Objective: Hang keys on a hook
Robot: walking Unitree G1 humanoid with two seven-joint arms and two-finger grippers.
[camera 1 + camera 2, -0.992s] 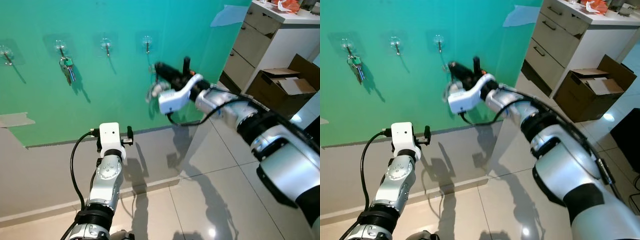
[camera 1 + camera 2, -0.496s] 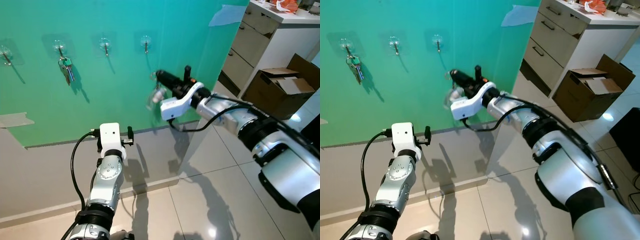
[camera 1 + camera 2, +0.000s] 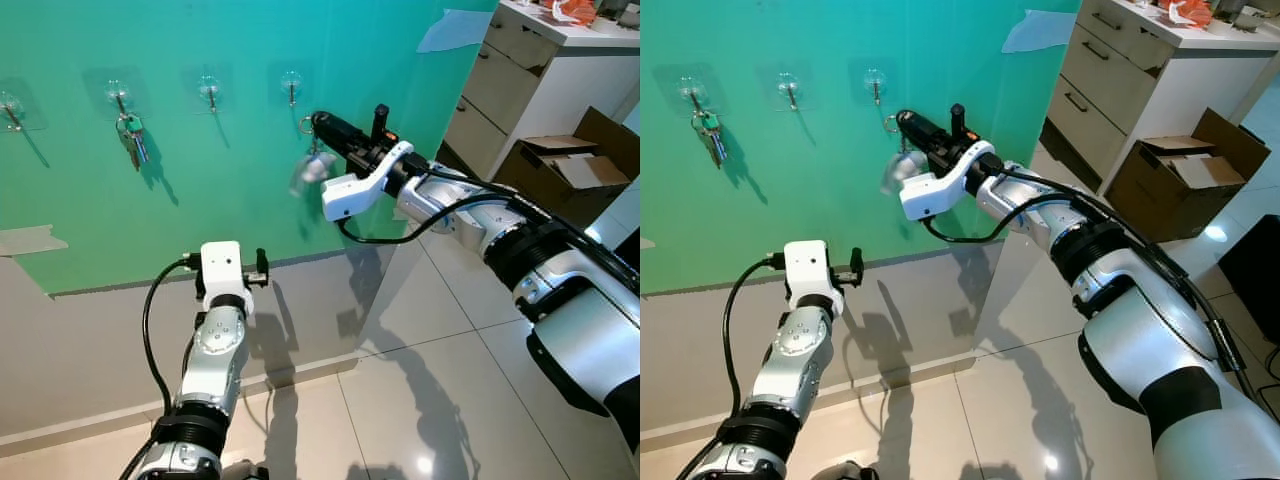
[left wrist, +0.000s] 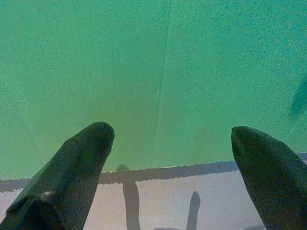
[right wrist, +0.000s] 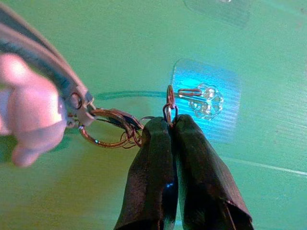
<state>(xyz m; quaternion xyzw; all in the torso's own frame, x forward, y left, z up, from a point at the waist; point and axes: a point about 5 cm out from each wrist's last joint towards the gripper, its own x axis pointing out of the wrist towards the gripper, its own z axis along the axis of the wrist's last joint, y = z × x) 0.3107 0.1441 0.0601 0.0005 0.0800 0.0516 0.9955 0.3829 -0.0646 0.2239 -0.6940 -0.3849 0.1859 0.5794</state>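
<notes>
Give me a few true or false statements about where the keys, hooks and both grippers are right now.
1. The right gripper pinches a key ring. True.
2. That ring already hangs on the hook. False: it is beside the hook's tip, not yet on it.
3. Another set of keys hangs on a hook further left. True.
4. The left gripper holds keys. False: its jaws are open, facing the green wall.

R gripper (image 5: 171, 125) pinched on key ring (image 5: 170, 103) | ring just beside clear hook (image 5: 197, 97) | keys (image 5: 57, 112) dangling
</notes>
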